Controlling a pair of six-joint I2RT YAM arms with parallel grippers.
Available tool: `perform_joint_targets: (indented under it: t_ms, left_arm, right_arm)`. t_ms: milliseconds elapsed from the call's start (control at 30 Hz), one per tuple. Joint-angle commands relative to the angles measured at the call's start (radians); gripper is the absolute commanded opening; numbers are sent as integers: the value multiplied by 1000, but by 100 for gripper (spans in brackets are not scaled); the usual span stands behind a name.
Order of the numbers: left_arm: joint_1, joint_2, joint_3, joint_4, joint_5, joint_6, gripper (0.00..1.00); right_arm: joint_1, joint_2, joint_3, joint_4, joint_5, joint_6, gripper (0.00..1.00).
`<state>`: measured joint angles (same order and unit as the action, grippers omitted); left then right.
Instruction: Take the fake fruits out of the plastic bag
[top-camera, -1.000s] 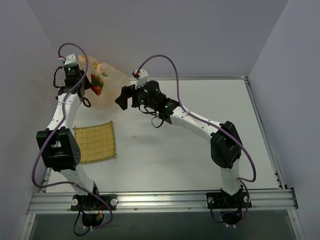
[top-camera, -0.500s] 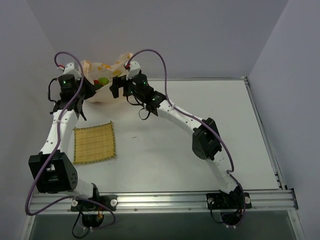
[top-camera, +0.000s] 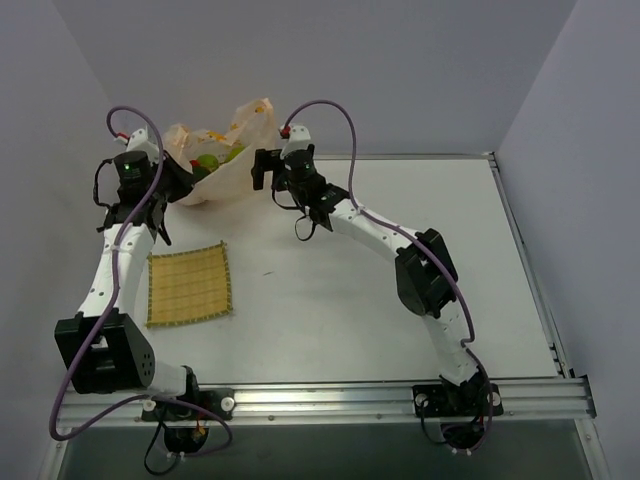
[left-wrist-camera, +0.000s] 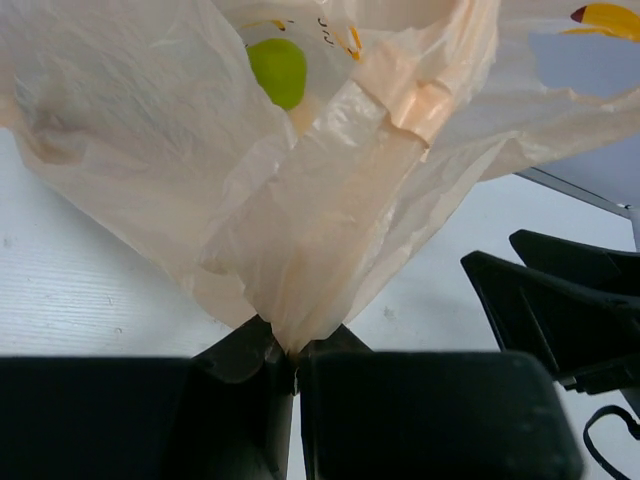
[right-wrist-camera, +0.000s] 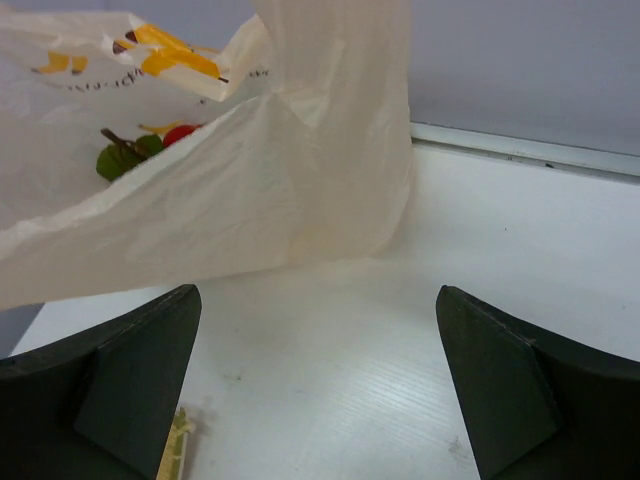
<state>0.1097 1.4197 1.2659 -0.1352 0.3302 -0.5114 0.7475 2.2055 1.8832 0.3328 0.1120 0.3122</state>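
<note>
The plastic bag (top-camera: 238, 165), thin and pale orange, lies at the back left of the table with its mouth spread and one flap standing up. Fake fruits show through it: a lime-green one (top-camera: 207, 160) (left-wrist-camera: 277, 70) and a small red one (right-wrist-camera: 180, 133) beside a dark green piece (right-wrist-camera: 118, 160). My left gripper (top-camera: 181, 186) (left-wrist-camera: 293, 355) is shut on a gathered fold of the bag's left edge. My right gripper (top-camera: 262, 166) (right-wrist-camera: 318, 330) hangs open just right of the bag, well above the table, with nothing between its fingers (right-wrist-camera: 130, 380).
A square yellow woven mat (top-camera: 188, 283) lies in front of the bag on the left; its corner (right-wrist-camera: 175, 450) shows by my right gripper's left finger. The back wall stands close behind the bag. The right gripper's fingers (left-wrist-camera: 560, 300) show in the left wrist view.
The left arm shifted the bag, which now lies spread with a flap up. The right gripper went in to the bag, then drew slightly right, and opened fully.
</note>
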Motion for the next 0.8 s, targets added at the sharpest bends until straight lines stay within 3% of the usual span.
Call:
perform_joint_targets:
  t_ms: [0,167,200,267,600,733,767]
  left_arm:
    - [-5,-84,9,-6,27,-19,2]
    - [-4,-99,-7,-33,12,-9,2]
    - [-4,-97,-10,-34,7,-9,2]
    - [-2,-81,-7,-34,7,-9,2]
    - [1,-117,6,-84,-49,16,2]
    - [-1,-108,6,-80,-43,-1,2]
    - [1,-107,7,-80,-42,-4,2]
  right_arm:
    - [-13,-26,72,105,31,41,100]
    - [-52,98,237,92,-106,76,100]
    - [-60,140,264,95,-229,79,100]
    - [-79,180,339,121,-310,115,100]
    - [-142,270,442,190,-270,179,100]
    - [-128,356,554,219,-348,202,91]
    - [-125,368,571,233,-366,211,70]
